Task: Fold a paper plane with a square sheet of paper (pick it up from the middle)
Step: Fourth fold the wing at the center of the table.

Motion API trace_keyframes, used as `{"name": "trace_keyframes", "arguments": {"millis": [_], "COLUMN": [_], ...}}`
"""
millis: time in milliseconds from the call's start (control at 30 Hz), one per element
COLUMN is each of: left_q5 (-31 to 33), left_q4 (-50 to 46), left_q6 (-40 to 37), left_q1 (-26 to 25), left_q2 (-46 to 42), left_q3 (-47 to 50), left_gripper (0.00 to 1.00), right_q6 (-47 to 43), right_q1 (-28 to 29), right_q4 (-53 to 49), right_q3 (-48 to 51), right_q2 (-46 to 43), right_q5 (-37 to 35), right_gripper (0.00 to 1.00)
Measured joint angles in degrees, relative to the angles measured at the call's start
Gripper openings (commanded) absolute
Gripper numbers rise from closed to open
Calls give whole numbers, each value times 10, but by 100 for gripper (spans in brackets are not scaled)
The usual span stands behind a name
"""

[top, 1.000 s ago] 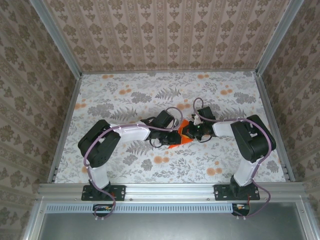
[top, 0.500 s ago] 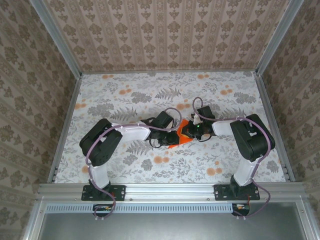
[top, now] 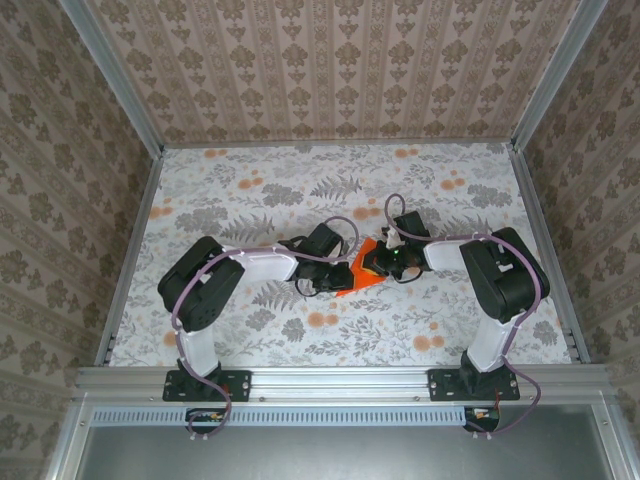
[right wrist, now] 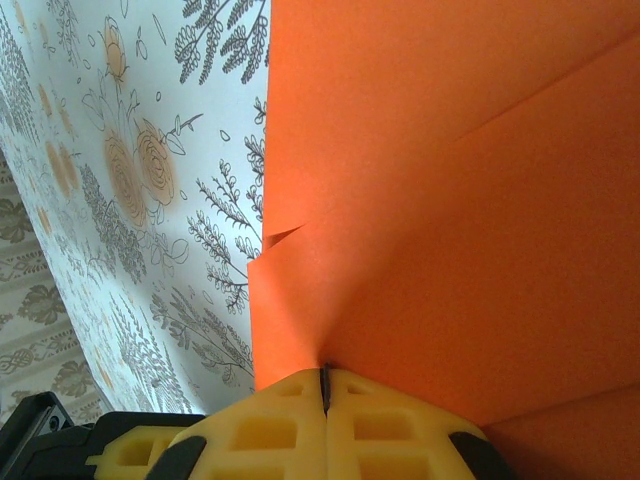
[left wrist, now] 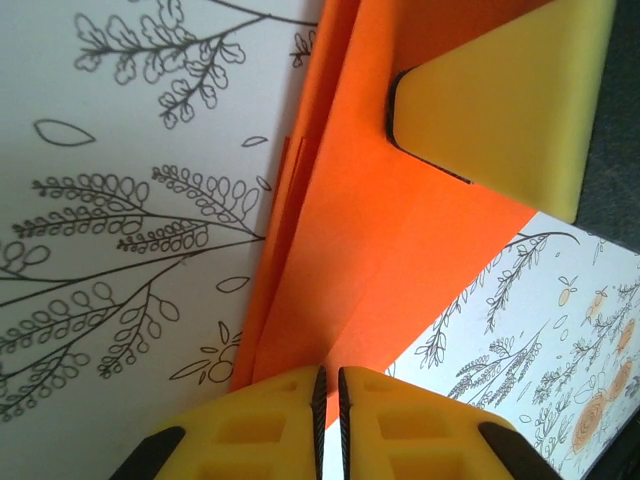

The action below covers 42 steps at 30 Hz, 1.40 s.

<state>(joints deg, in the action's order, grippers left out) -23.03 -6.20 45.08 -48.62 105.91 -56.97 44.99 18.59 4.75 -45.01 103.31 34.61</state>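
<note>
My left gripper has its yellow fingers drawn together to a thin slit at the bottom of the left wrist view. The orange paper tapers straight into that slit, so I judge it to be closing on a corner. The right gripper is pressed fully closed at the bottom of its own view, and the paper's edge runs into the seam between the pads; I read that as a pinch.

The square sheet of paper is already folded into layers. It lies directly ahead of both sets of fingers, on the flower-printed table. From above, the sheet sits at the centre of the frame, between the two wrists, which face each other across it. Neither arm is nearer; both are on it. Its long axis runs from lower left to upper right in that view. In the left wrist view it runs from my fingers up toward the top centre.

The left wrist view adds two things: stacked edges down the sheet's left side, and one finger of the right gripper resting on the paper at upper right. The right wrist view alone shows a small nick in the left edge and a crease slanting across the upper right. From above, the grippers cover most of the sheet.
</note>
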Motion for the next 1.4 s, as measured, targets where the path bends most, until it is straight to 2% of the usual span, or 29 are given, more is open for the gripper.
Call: {"name": "trace_keyframes", "arguments": {"millis": [267, 433, 633, 800, 1100, 1400], "left_q5": [-1, -9, -28, -34, -42, -47], "left_q4": [27, 68, 119, 104, 90, 92], "left_q6": [3, 14, 31, 32, 21, 16], "left_q1": [3, 11, 24, 30, 29, 21], "left_q2": [-9, -33, -63, -91, -127, -56], "left_q3": [23, 69, 128, 150, 132, 71], "left_gripper": [8, 0, 0, 0, 0, 0], "right_q6": [-1, -3, -5, -9, -13, -13], "right_q1": [0, 0, 0, 0, 0, 0], "right_q4": [-9, -14, -18, -18, -21, -21], "right_q3": [-4, -7, -9, -9, -11, -11], "right_q2": [2, 2, 3, 3, 3, 4], "right_q5": [2, 1, 1, 1, 1, 2], "right_gripper": [1, 1, 1, 1, 1, 2]}}
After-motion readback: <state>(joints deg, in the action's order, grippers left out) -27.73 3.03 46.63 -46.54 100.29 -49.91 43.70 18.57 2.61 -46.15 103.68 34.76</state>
